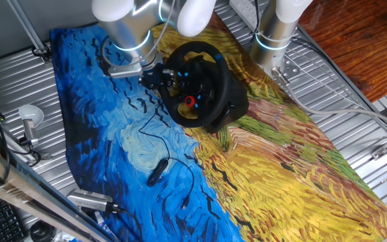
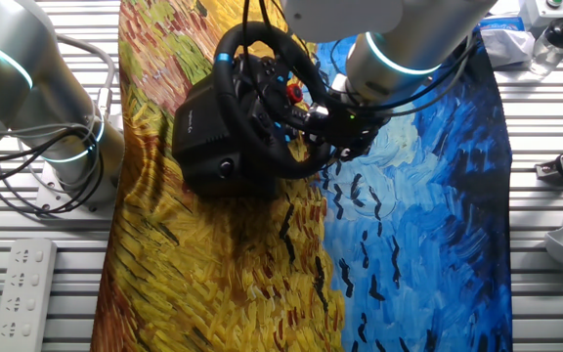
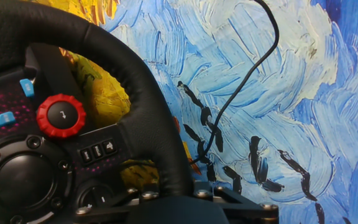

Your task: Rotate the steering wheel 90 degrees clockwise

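Cloth (image 1: pixel 281 175) painted in blue and yellow swirls covers the surface, and the steering wheel (image 1: pixel 197 84) stands on its black base (image 2: pixel 203 137) near the middle. Both fixed views put the end effector (image 2: pixel 325 122) at the wheel's rim, though I cannot tell whether its fingers are clamped or apart. Only the hand view shows the red knob (image 3: pixel 61 115), blue buttons (image 3: pixel 27 87) and a thin black cable (image 3: pixel 241 93) crossing the cloth close up.
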Motion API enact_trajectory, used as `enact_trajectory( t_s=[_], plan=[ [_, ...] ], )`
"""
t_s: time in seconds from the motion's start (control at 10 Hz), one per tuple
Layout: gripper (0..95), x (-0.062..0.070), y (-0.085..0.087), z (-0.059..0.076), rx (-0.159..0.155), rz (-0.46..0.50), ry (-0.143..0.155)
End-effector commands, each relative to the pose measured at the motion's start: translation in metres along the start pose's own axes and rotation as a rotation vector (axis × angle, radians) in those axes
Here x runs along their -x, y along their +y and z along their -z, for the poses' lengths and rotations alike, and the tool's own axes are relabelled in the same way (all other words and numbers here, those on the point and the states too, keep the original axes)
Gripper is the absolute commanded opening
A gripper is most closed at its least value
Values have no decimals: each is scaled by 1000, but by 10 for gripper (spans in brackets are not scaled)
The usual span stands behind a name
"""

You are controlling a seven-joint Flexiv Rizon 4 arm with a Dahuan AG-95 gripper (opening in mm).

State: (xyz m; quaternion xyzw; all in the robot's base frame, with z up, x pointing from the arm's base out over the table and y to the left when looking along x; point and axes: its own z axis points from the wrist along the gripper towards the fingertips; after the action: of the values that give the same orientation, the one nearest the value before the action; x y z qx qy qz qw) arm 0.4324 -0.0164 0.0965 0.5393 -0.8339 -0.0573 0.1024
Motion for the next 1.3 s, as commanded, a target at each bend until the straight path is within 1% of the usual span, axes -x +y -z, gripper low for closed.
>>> enact_trajectory(
  t_s=[0.1,0.6,0.9,1.3],
  plan=[
    [0,-1,0,0,8,-7,7],
    [0,-3,0,0,39,-54,26],
    [0,-5,0,0,50,-71,33],
    [0,-6,0,1,56,-87,36]
  ],
)
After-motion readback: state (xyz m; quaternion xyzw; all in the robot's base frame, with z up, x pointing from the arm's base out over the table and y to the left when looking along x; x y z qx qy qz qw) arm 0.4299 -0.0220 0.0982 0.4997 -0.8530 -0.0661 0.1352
